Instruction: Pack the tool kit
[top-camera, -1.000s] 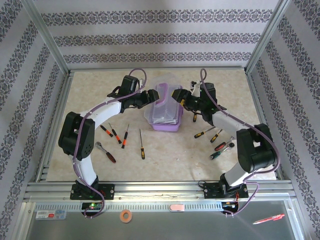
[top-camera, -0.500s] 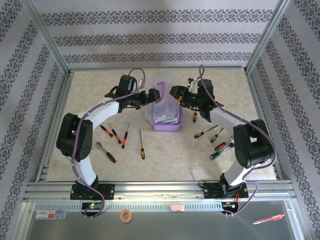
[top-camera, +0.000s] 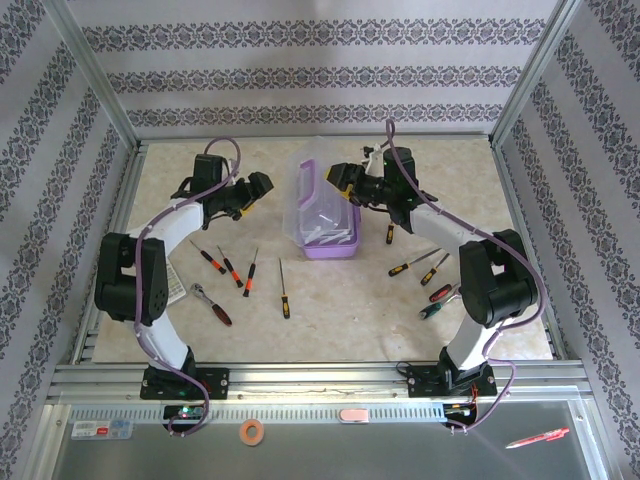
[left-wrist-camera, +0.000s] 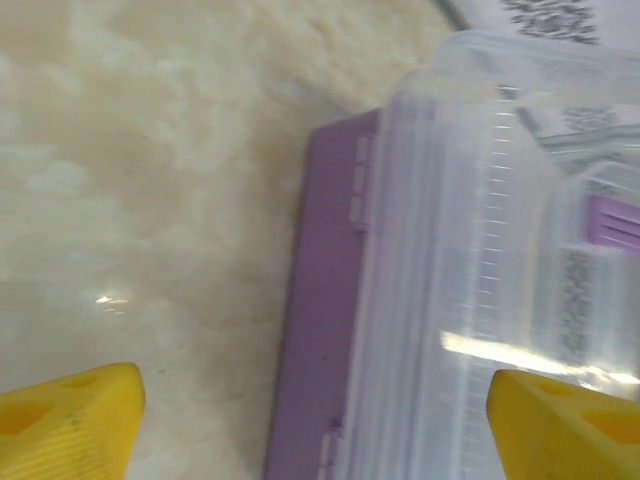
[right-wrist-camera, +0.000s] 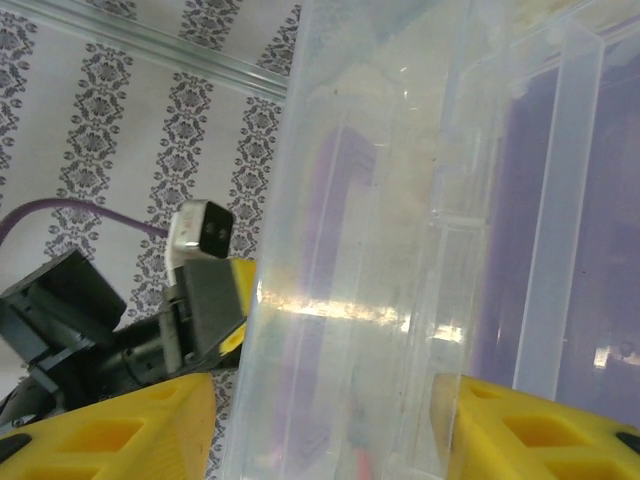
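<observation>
I saw the lilac case (top-camera: 332, 240) mid-table, its clear lid (top-camera: 312, 190) raised upright. Screwdrivers (top-camera: 249, 271) and the ratchet wrench (top-camera: 212, 303) lay loose nearer the front edge.

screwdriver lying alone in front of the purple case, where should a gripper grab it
Take the lone screwdriver by its thick handle at the near end, coming straight down with jaws across it. It lies flat on the table, thin shaft pointing toward the purple case, with bare table either side, so fingers should have room to straddle it.
</observation>
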